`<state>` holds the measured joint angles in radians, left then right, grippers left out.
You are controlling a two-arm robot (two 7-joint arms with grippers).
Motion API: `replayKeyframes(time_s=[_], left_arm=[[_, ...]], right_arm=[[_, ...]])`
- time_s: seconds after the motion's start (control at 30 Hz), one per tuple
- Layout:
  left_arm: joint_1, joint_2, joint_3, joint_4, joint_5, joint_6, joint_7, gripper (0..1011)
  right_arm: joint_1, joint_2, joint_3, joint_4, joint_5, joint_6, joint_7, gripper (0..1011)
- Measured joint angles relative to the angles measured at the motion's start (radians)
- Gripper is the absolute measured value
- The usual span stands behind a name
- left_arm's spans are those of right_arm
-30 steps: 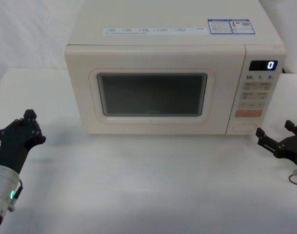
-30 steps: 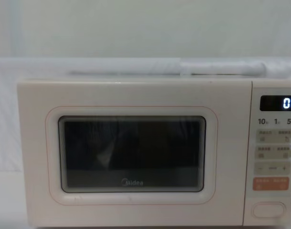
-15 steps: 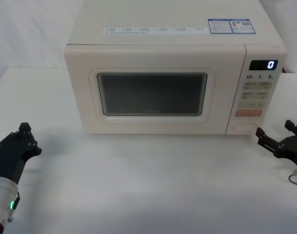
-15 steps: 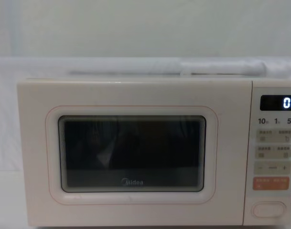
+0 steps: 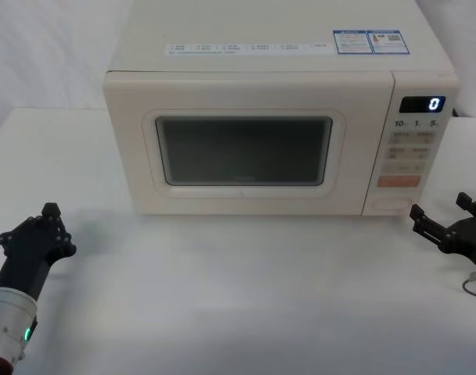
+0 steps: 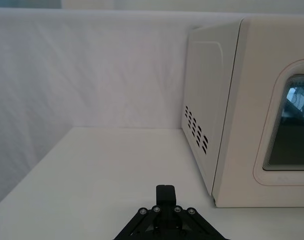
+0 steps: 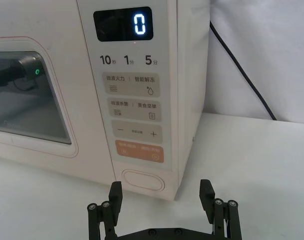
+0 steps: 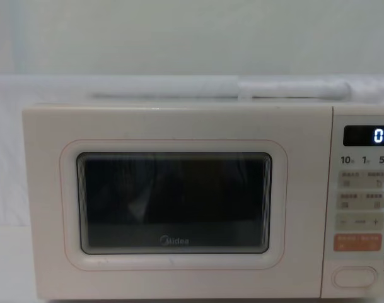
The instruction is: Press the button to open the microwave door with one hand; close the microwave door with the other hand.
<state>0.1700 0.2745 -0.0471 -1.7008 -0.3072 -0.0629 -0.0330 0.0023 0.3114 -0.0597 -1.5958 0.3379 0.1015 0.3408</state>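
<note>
On the white worktop (image 5: 245, 289) stands a cream microwave (image 5: 277, 47), its microwave door (image 5: 245, 144) flush with the front and fully closed, the dark window facing the robot. The control panel (image 5: 413, 144) sits at the door's right, its display (image 5: 422, 104) reading 0. At the panel's bottom, below the orange key (image 5: 398, 181), lies the button (image 5: 390, 204), a cream oval, untouched. The right gripper (image 5: 449, 223) hovers low over the worktop just right of the microwave's front corner, near the button but apart from it; its fingers (image 7: 115, 195) are spread wide and hold nothing. The left gripper (image 5: 44, 226) hovers over the worktop's left side, well apart from the door, on a silver wrist with a green light (image 5: 26, 334); its fingers are drawn together, empty
</note>
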Motion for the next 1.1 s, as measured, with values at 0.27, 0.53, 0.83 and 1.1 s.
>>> replayKeyframes(time_s=[0.27,0.53,0.83,1.1], left_arm=[[-0.004,-0.007,-0.003,0.007,0.025,0.005,-0.024,0],[-0.007,-0.02,-0.007,0.01,0.057,0.018,-0.028,0],[-0.005,-0.038,-0.017,0.006,0.073,0.022,-0.02,0],[-0.006,-0.034,-0.015,0.006,0.071,0.022,-0.021,0]], right_arm=[[0.0,0.0,0.0,0.0,0.0,0.0,0.0,1002],[0.0,0.0,0.0,0.0,0.0,0.0,0.0,1002],[0.0,0.0,0.0,0.0,0.0,0.0,0.0,1002],[0.0,0.0,0.0,0.0,0.0,0.0,0.0,1002]])
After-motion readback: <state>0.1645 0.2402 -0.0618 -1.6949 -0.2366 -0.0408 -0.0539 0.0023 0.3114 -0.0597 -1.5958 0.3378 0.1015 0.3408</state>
